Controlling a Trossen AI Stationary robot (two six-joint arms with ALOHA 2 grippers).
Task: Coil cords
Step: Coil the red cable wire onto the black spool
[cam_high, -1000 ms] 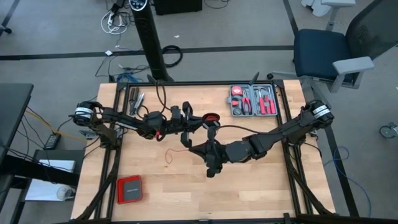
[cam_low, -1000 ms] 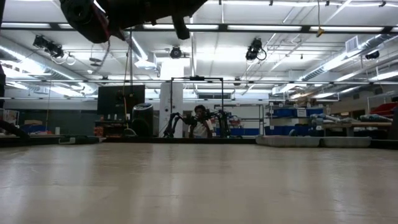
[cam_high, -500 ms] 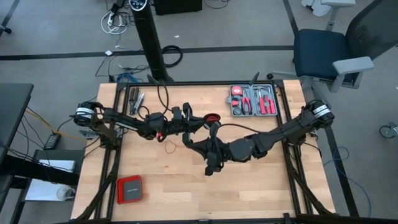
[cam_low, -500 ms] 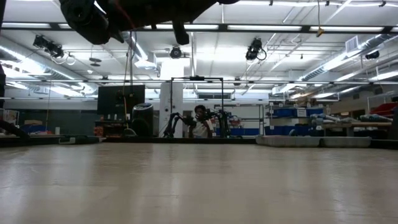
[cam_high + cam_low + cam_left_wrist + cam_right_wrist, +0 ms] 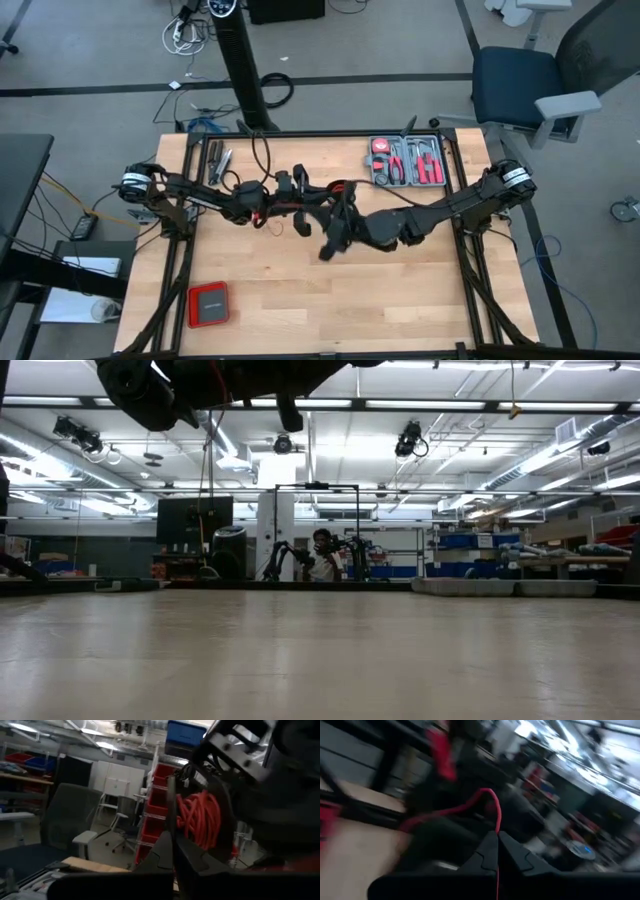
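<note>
While raised above the table [image 5: 420,290] centre, met left of the grey tool tray [image 5: 407,161]: left gripper [image 5: 173,851] clamped shut beside coiled red cord [image 5: 201,818], right gripper [image 5: 496,851] pinched shut on its strand.

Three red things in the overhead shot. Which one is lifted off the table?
The red cord, pinched between both claws at mid-table. The red box and the tool tray lie flat.

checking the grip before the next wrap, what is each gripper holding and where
Right gripper pinches the thin red cord along its free strand. Left gripper is shut beside the coiled bundle; whether it holds anything cannot be told.
</note>
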